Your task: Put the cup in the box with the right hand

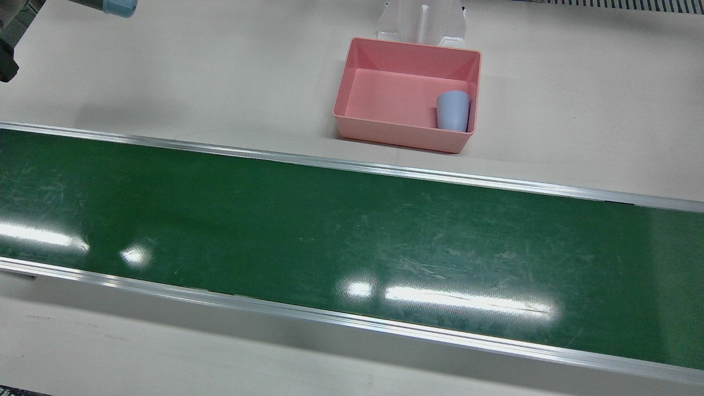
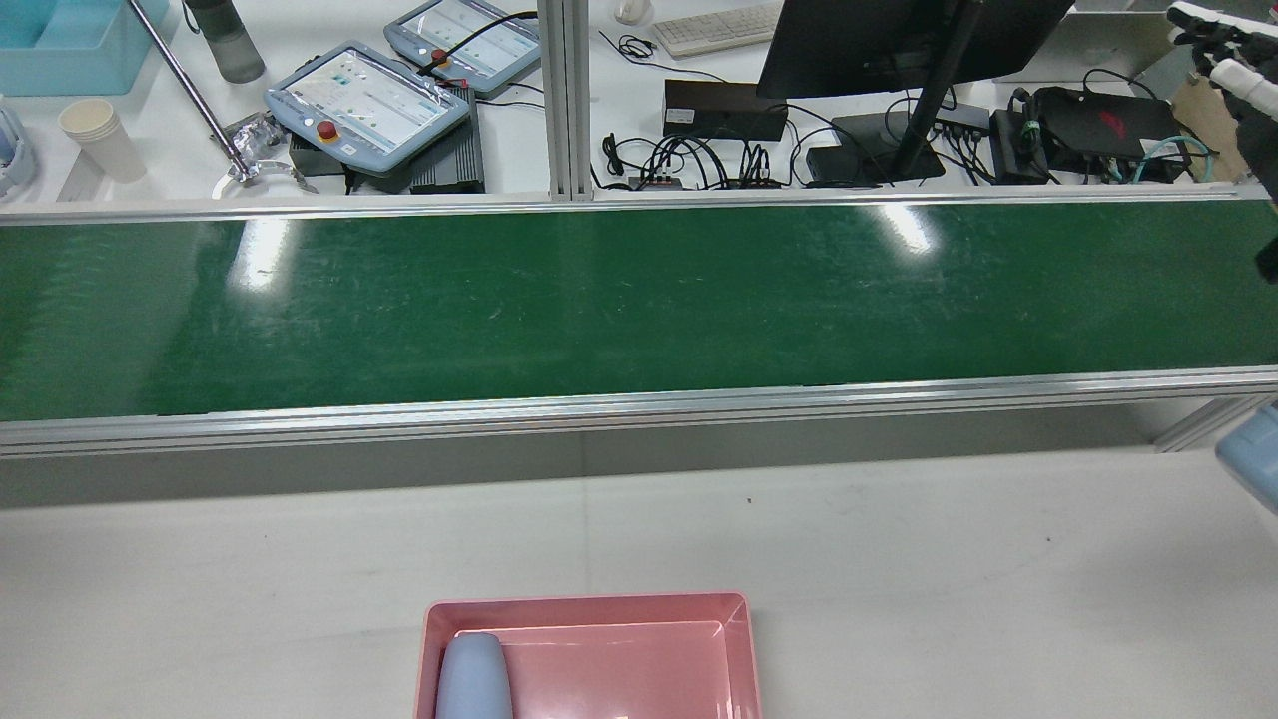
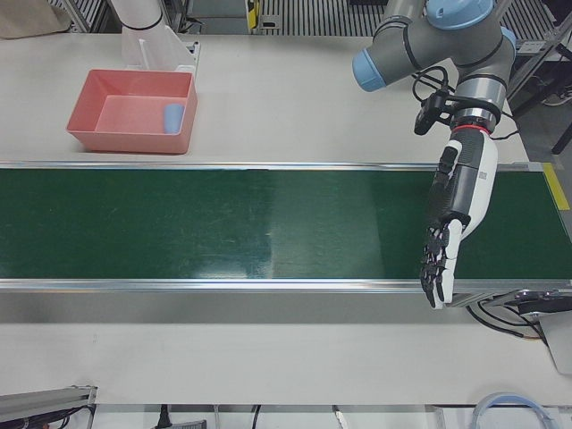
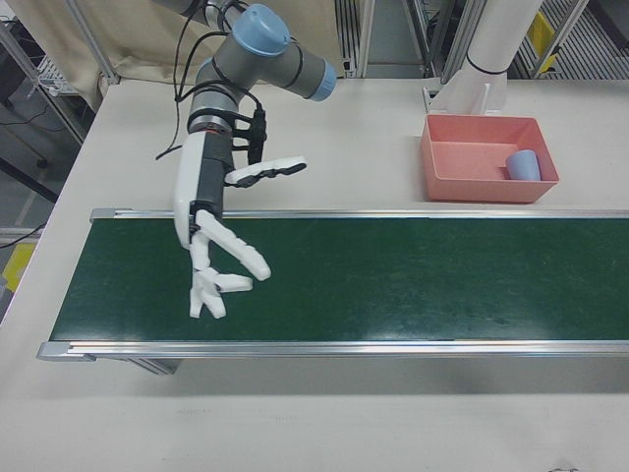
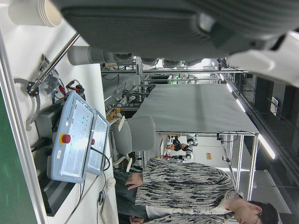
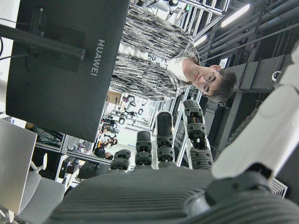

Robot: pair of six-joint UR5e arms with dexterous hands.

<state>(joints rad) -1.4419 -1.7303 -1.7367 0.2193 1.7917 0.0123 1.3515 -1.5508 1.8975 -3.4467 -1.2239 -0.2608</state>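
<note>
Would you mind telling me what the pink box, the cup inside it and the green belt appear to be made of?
Pink box: likely moulded plastic, smooth thin walls with a soft sheen. Cup: pale blue, matte and uniform, probably plastic, though paper is possible. Green belt: looks like glossy rubber or PVC, reflecting the ceiling lights and showing fine scratches, between silvery metal rails.

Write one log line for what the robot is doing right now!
cup: lying inside pink box, corner | right hand: open, over green belt | left hand: open, empty

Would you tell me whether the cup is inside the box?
Inside: the cup sits in a corner of the pink box, both hands away.
</note>
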